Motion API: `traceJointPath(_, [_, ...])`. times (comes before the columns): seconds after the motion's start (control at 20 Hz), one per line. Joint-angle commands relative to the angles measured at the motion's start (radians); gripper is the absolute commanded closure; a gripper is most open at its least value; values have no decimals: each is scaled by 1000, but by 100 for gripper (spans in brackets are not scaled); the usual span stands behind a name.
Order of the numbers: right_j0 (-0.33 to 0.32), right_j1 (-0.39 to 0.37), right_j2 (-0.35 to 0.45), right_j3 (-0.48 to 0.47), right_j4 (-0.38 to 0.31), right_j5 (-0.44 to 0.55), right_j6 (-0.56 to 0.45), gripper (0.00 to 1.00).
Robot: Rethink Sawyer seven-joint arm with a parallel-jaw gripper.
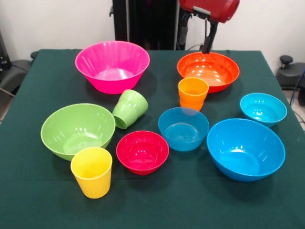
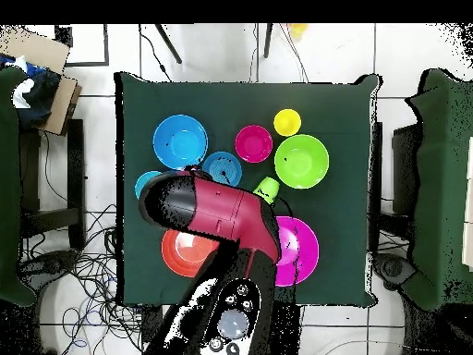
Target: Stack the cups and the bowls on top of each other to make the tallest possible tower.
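Nothing had been stacked at this moment: every cup and bowl was seen standing or lying apart on the green-clothed surface (image 1: 157, 210), and all of them were seen to be empty.

The claw (image 1: 208, 47) was held high above the middle of the table. The claw's two dark fingers were shown below the red arm housing (image 1: 209, 8), spread apart. In the overhead view it was hidden under the arm. Nothing was seen gripped.

The large pink bowl (image 1: 112, 66) was placed at the far side beside the orange one. The large light green bowl (image 1: 77, 130) and the large blue bowl (image 1: 245, 149) were set towards the near corners. Between them the red bowl (image 1: 142, 151) and a small blue bowl (image 1: 183, 128) were found close together, and another small cyan bowl (image 1: 263, 109) was set just behind the large blue one.

The orange cup (image 1: 193, 93) was stood upright just before the orange bowl, and the yellow cup (image 1: 91, 171) upright near the green bowl. The green cup (image 1: 129, 109) was left tipped on its side, so righting would probably be needed before it was used.

The claw's position did not yet show which piece was meant first; a wide bowl would be judged a steadier base.
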Motion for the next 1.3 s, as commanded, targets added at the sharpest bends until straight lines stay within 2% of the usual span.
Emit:
traceJointPath(0.05, [-17,32,73,69,0,37,136,0])
traceJointPath(0.25, [-26,73,80,70,-5,-41,143,0])
traceJointPath(1.3, [-5,123,64,57,-5,-115,168,0])
